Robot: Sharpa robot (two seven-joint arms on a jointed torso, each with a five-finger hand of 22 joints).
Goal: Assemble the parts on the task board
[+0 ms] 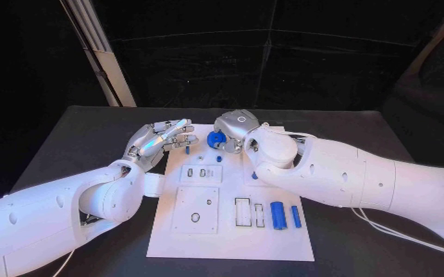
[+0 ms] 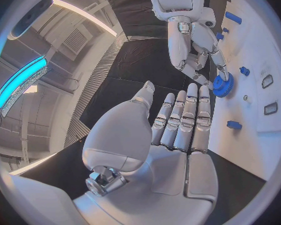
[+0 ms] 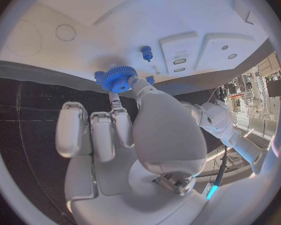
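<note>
My right robot hand (image 1: 239, 128) pinches a blue gear (image 1: 217, 139) above the task board (image 1: 231, 238), frame centre, ready to seat it; my left robot hand (image 1: 165, 137) waits beside, fingers spread.

Head view: room dark, backdrop nearly black. Light fell from above onto the task board (image 1: 231, 238), which read bright white against the black worktop (image 1: 92, 136). White arms were well lit, with soft shadows beneath them on the board. A pale lit strip (image 1: 92, 40) ran diagonally at far left. Slight glare on the silver right hand (image 1: 237, 125).

Left wrist view: heavy fisheye bending, dark frame round the circle. A cyan light bar (image 2: 18, 82) glowed strongly, and a white ceiling strip (image 2: 90, 17) was overexposed.

Right wrist view: same curvature; board evenly bright, rim soft and blurred.
</note>
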